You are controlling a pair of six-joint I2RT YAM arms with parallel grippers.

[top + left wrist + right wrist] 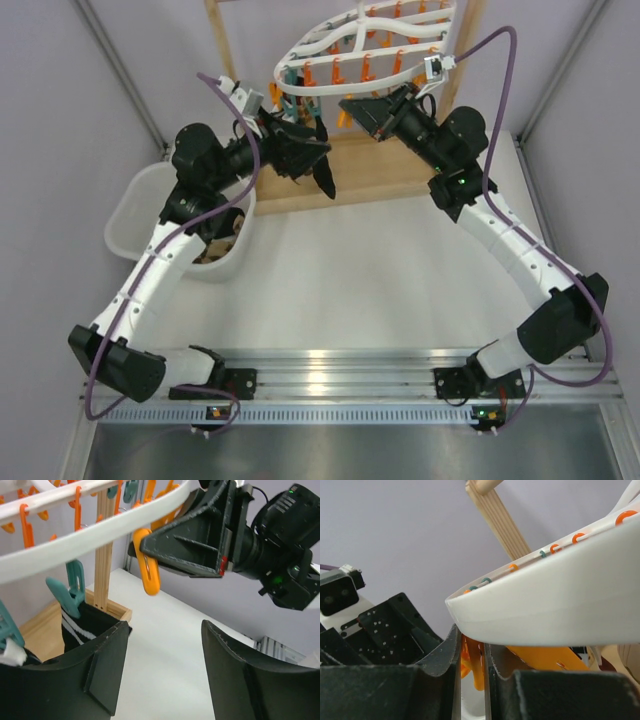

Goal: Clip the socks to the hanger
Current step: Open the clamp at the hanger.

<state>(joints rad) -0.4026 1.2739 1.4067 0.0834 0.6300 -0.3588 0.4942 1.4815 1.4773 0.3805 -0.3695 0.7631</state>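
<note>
Left wrist view: left claw spread wide with nothing between its fingers, just beside a black sock with white cuff bands. The sock hangs from a teal peg on the white hanger. Right claw is pinching an orange peg under the hanger rim, above the bench.

Smooth glossy white plastic on the hanger; orange peg shiny plastic too. The sock: soft black knit cloth w/ white bands. Stand frame pale grained wood. Left claw matt black, grainy plastic.
</note>
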